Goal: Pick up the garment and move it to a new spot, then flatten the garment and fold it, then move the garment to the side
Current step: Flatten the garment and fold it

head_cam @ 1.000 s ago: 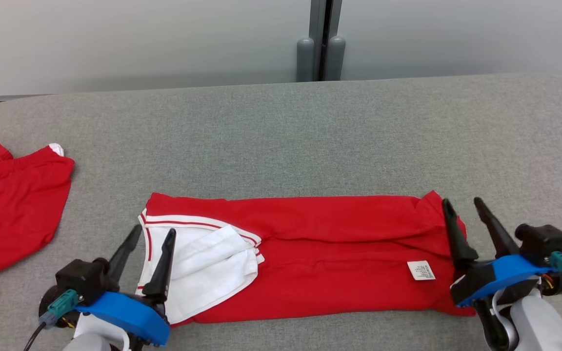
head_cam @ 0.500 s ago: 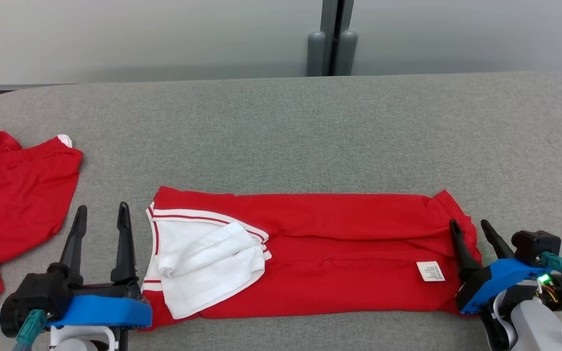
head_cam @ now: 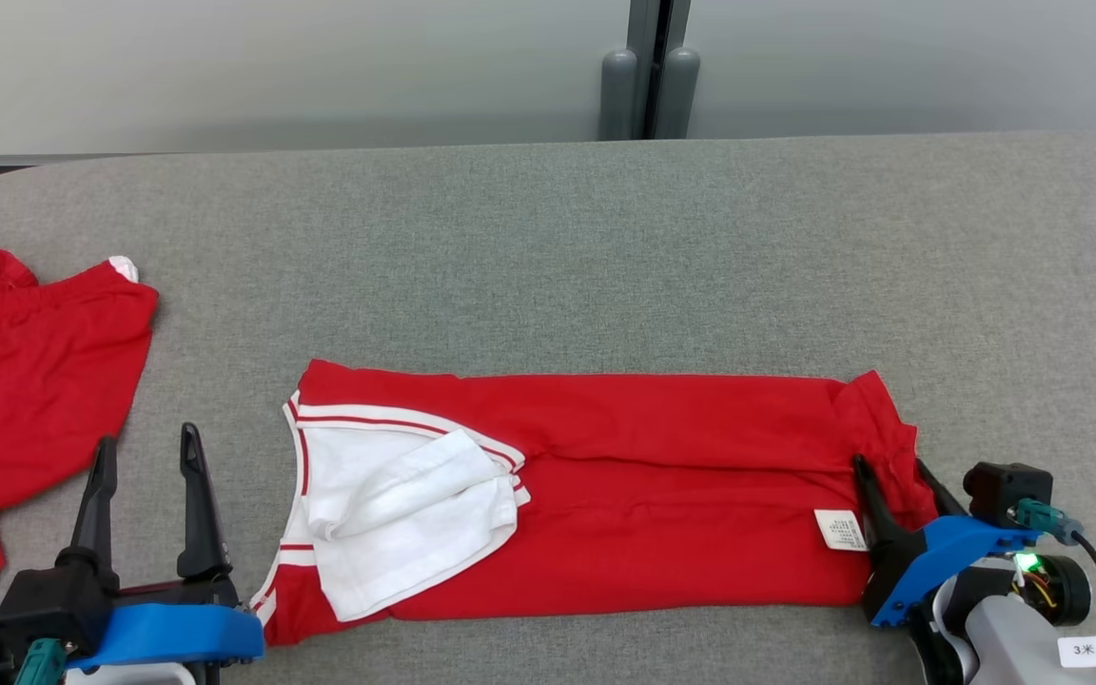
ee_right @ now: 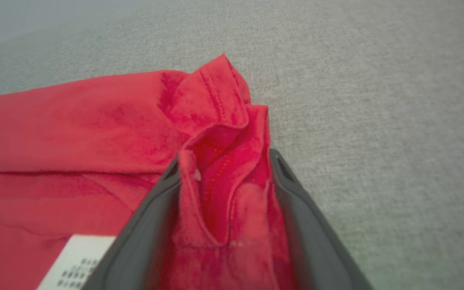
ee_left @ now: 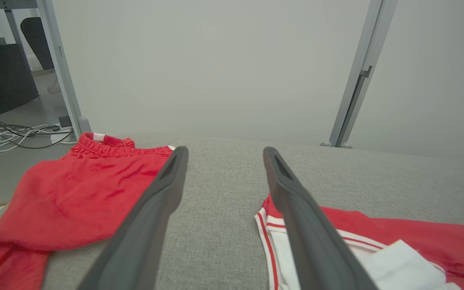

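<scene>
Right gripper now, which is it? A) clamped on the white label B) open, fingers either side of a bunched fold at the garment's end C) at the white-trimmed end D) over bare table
B: the right wrist view shows the right gripper open, straddling a raised fold of the red garment.

The left gripper (head_cam: 146, 442) is held at the lower left, its two dark fingers pointed forward and spread wide. The right gripper (head_cam: 891, 468) is held low at the lower right, tilted leftward, fingers likewise parted, above its pale forearm (head_cam: 1009, 642).
</scene>
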Controlling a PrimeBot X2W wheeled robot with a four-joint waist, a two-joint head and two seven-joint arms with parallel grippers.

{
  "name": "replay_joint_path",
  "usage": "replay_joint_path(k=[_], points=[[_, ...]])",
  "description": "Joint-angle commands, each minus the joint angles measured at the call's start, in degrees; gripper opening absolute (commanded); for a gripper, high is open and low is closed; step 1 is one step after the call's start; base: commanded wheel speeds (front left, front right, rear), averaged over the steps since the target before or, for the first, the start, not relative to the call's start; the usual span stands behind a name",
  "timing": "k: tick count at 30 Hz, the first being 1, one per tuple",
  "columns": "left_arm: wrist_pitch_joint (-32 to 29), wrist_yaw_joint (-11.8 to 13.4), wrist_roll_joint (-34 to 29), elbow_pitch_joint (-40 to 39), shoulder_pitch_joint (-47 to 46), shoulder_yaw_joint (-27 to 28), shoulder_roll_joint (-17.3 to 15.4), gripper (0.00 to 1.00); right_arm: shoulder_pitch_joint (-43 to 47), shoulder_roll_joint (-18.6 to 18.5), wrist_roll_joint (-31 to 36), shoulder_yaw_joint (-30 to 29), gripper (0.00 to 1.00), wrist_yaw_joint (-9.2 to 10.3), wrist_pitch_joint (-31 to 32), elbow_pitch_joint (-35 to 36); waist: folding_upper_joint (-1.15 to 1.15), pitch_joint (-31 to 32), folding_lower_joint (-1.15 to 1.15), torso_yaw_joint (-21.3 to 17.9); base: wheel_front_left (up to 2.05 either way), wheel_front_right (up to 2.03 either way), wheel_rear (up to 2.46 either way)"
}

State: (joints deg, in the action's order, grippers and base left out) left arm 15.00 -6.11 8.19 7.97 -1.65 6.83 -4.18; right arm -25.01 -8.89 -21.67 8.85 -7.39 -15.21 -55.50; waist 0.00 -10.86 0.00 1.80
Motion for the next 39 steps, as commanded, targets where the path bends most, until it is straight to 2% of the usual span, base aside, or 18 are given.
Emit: replay_joint_path(k=[1, 8, 14, 20, 22, 30, 39], points=[[0.25, -0.30, -0.76, 0.31, 0.30, 0.56, 0.26, 1.00, 1.55, 1.67, -0.90, 1.59, 0.00, -0.18, 1.06, -1.71, 0.00, 0.18, 0.00, -0.01, 0.00, 0.00, 0.00], [0.25, -0.80, -2.19, 0.86, 1.51, 2.03, 0.91, 1.00, 1.68, -0.33, -3.49, 2.57, 0.00, -0.11, 0.28, 0.02, 0.00, 1.70, 0.00, -0.59, 0.00, 0.00, 0.00], [0.25, -0.95, -3.04, 0.84, 2.62, 2.69, 1.16, 1.00, 2.16, -5.30, -3.84, -0.85, 0.00, -0.09, 0.09, 1.92, 0.00, 3.37, 0.00, -1.15, 0.00, 0.00, 0.00], [0.25, -1.12, -3.31, 0.80, 3.92, 3.02, 1.22, 1.00, 3.01, -11.21, -2.91, -5.50, 0.00, -0.10, 0.07, 0.69, 0.00, 4.89, 0.00, -1.71, 0.00, 0.00, 0.00], [0.25, -1.20, -3.51, 0.75, 4.08, 2.99, 1.25, 1.00, 2.92, -12.00, -2.52, -6.61, 0.00, -0.10, 0.06, 0.70, 0.00, 5.17, 0.00, -1.88, 0.00, 0.00, 0.00], [0.25, -1.37, -3.49, 1.12, 4.85, 2.53, 1.30, 1.00, 3.84, -8.49, -0.99, -5.77, 0.00, -0.11, 0.06, 4.71, 0.00, 6.07, 0.00, -2.62, 0.00, 0.00, 0.00], [0.25, -1.45, -2.68, 1.62, 5.51, 2.11, 1.30, 1.00, 6.55, -2.87, -2.66, 0.94, 0.00, -0.11, 0.05, 13.22, 0.00, 6.47, 0.00, -2.88, 0.00, 0.00, 0.00]])
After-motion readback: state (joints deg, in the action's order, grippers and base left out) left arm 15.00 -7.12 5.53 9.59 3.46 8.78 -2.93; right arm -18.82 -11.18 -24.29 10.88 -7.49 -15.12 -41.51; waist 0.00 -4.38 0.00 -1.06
